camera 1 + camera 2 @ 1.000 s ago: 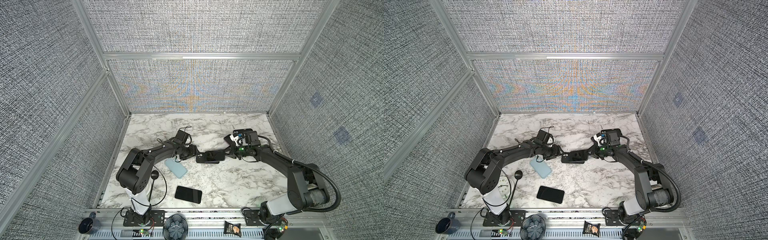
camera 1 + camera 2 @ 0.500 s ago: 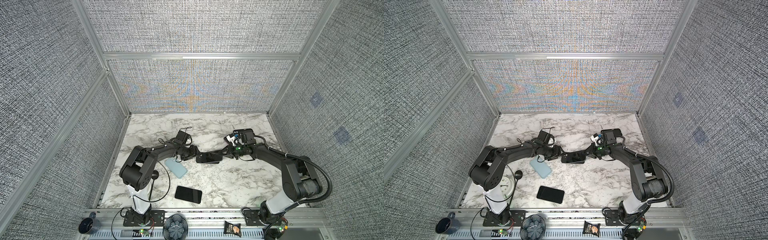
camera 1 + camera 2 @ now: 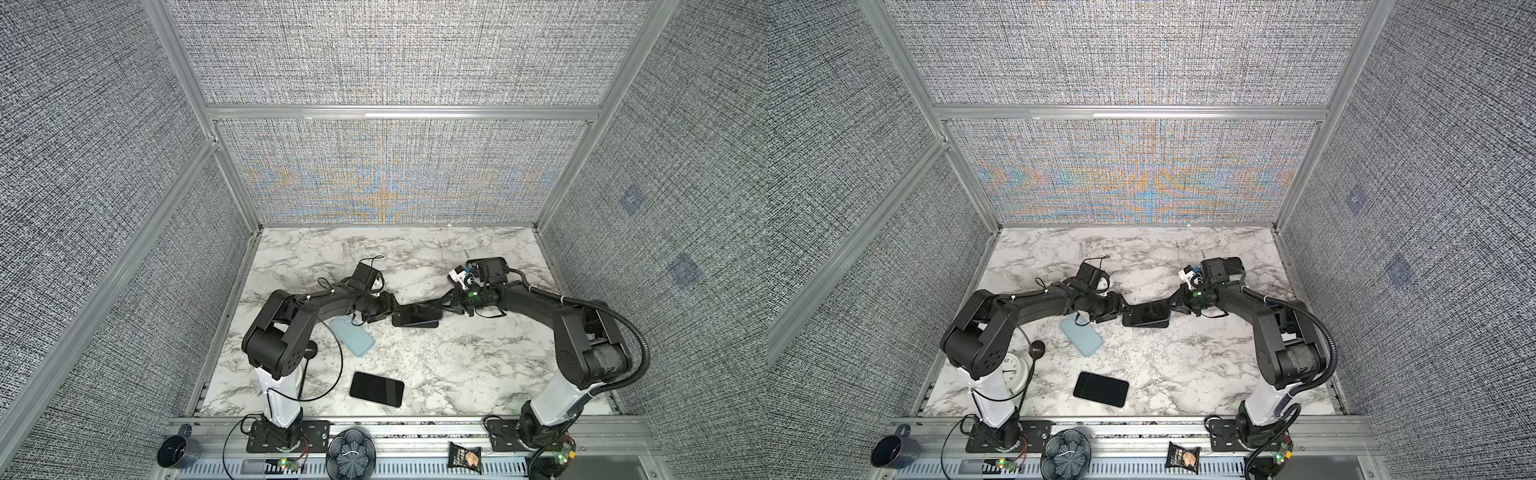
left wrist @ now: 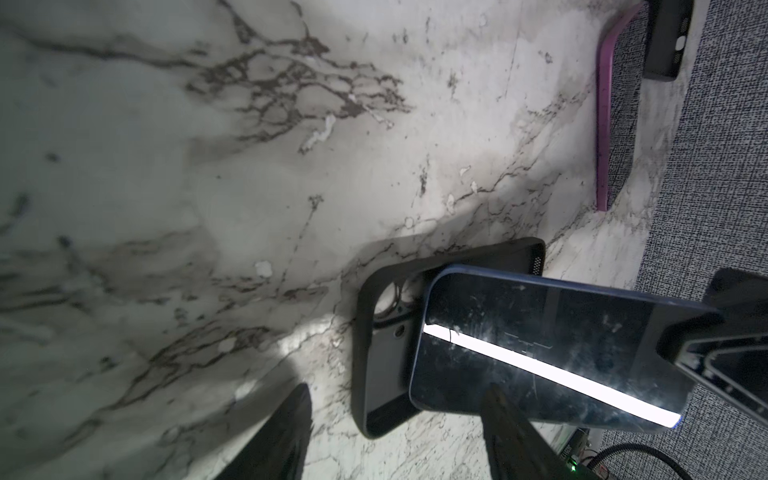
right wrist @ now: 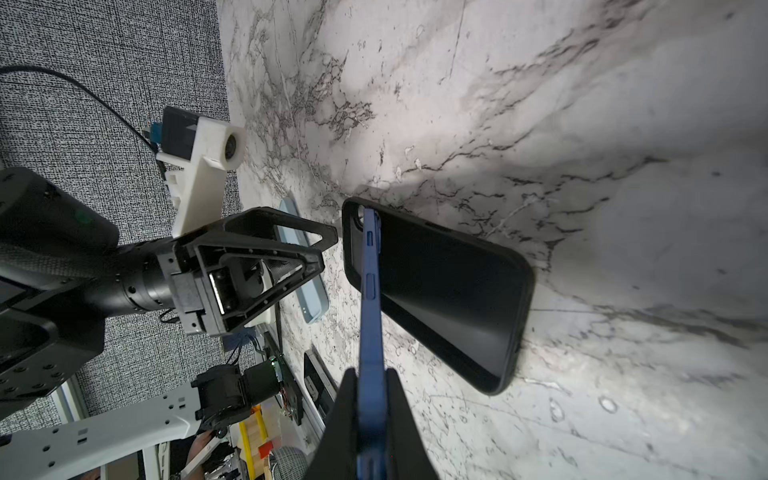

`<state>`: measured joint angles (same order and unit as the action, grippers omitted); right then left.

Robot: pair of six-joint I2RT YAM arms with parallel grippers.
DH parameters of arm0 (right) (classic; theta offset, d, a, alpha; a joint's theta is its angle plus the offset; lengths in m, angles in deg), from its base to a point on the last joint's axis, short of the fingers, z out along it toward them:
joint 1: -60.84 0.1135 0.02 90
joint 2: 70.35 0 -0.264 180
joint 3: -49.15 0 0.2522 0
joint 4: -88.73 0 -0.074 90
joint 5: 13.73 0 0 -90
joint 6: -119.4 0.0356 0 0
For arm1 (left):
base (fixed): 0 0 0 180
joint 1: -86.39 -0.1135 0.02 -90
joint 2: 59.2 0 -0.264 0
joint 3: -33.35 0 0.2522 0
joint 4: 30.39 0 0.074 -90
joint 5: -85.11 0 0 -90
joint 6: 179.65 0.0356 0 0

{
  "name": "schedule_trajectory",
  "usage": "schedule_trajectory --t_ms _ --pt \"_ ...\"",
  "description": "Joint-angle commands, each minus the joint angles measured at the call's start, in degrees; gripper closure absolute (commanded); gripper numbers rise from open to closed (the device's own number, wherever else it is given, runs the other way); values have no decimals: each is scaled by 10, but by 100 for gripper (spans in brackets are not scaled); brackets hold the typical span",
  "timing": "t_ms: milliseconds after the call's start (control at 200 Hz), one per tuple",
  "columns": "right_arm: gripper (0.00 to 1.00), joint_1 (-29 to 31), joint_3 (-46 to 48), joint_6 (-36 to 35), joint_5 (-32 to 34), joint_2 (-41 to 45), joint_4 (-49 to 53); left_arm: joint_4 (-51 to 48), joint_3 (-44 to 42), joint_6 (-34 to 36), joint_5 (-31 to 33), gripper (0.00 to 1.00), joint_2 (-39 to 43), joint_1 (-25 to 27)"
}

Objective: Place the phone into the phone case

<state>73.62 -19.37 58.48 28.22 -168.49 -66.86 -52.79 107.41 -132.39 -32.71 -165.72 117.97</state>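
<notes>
Your right gripper (image 5: 372, 386) is clamped on one end of the blue phone (image 5: 371, 291), which tilts over the black case (image 5: 449, 299) just ahead of its fingertips; your left gripper (image 4: 399, 392) has jaws apart, facing the camera-cutout end of the case

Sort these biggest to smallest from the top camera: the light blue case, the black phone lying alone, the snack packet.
In a top view:
1 and 2, tied: the lone black phone and the light blue case look about alike; the phone lies nearer the camera, so no ranking.
3: the snack packet, clearly smallest.
</notes>
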Motion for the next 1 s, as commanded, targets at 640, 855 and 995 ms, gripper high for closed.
schedule_trajectory --t_ms 640,855,995 --pt "95 2 -16 -38 8 -71 35 42 -19 -21 -21 40 -3 -1" --pt "94 9 7 -5 21 -72 -9 50 -40 -29 -22 40 10 -1" --pt "94 16 8 0 22 -81 -18 51 -46 -29 -20 40 11 -1"
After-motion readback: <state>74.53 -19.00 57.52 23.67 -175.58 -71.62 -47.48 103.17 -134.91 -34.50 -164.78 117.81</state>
